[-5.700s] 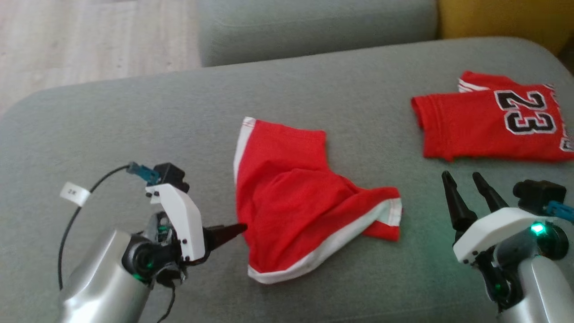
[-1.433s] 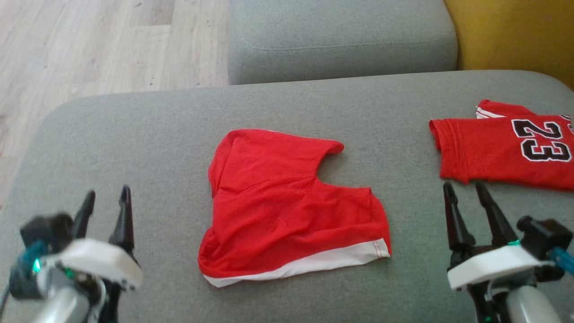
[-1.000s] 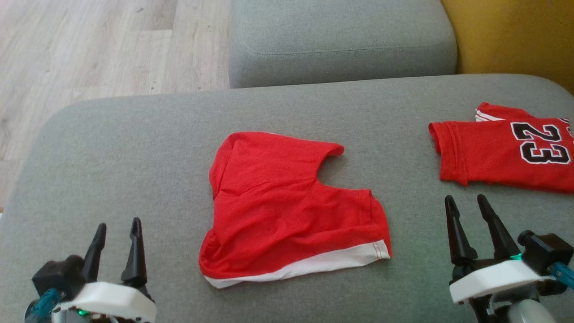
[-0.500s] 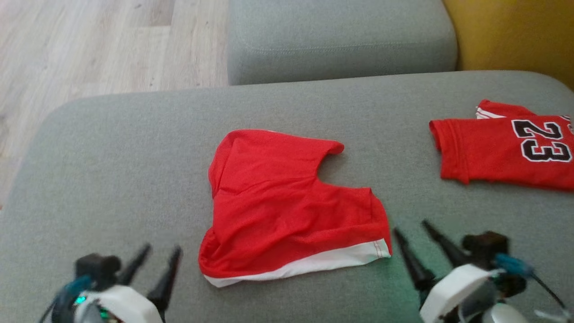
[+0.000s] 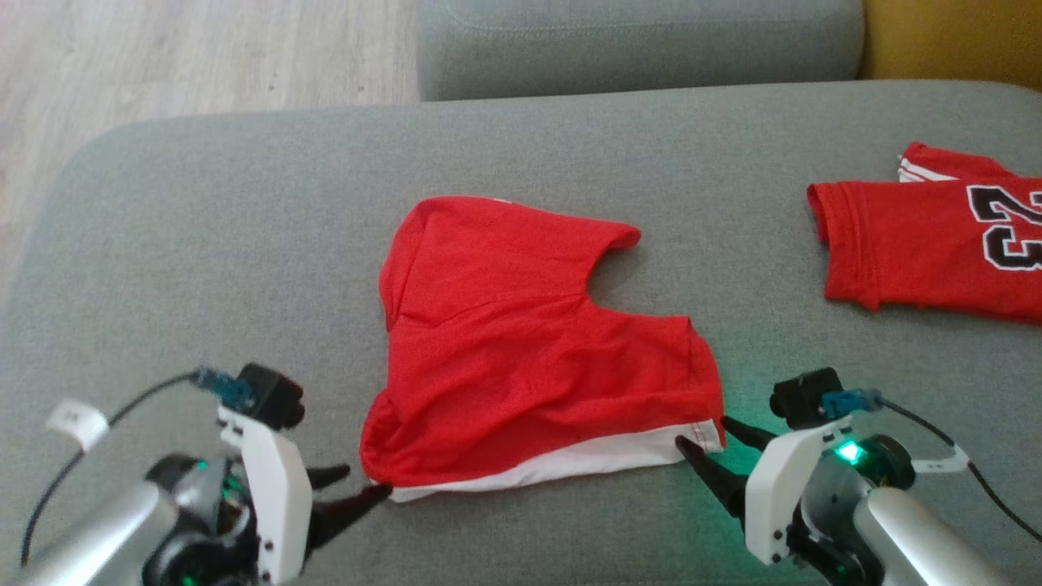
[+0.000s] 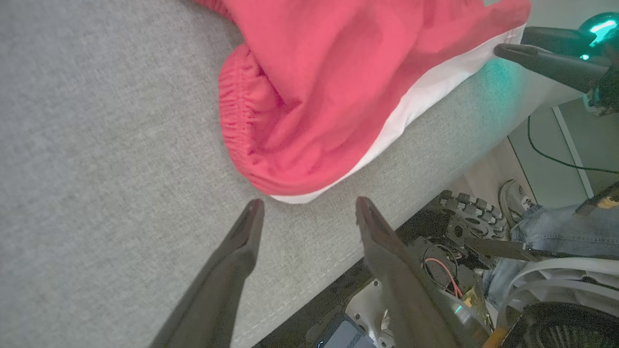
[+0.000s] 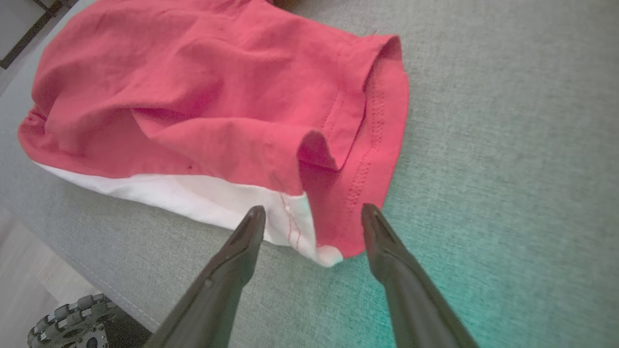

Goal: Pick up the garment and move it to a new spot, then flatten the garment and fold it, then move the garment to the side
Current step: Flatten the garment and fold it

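Rumpled red shorts [image 5: 529, 342] (white-banded hem) lie on sofa [image 5: 203, 244].

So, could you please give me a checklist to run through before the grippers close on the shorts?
1. Left gripper open: ok.
2. Right gripper open: ok.
3. Shorts corner inside right gripper: ok.
4. Shorts corner inside left gripper: not ok, it only reaches the tips.
5. Shorts flat: not ok, wrinkled.
6. Jersey apart from shorts: ok.

Two red garments [image 5: 529, 350] [image 5: 912, 244], two grey cushions [image 5: 203, 244] [image 5: 635, 41], two jaw pairs.
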